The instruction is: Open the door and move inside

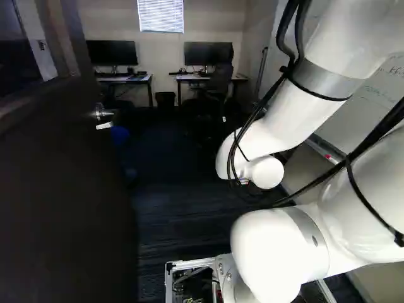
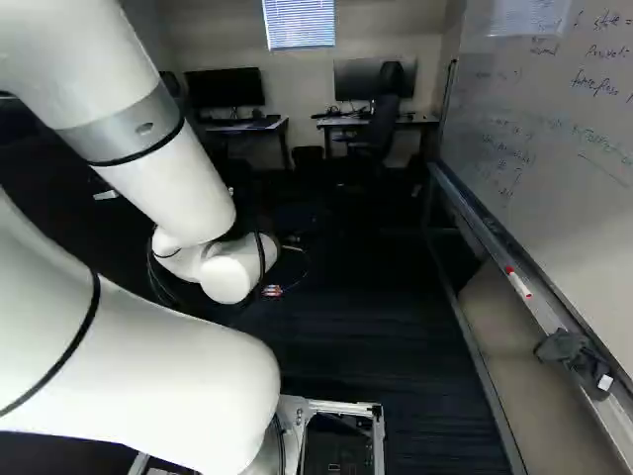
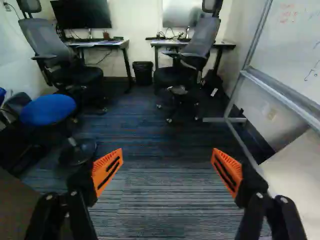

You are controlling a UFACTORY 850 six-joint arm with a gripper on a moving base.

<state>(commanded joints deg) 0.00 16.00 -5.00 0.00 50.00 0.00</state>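
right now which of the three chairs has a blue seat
The nearest chair to the gripper has it. The high-backed chair beside the bin and the other high-backed one both have dark seats.

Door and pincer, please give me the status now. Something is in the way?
Pincer open, gripping nothing. Door standing open, left of left base view. Blue seat ahead on door's side, whiteboard opposite; either could crowd the arm.

Door (image 1: 63, 189), whiteboard (image 2: 554, 188) cut off by views' edges.
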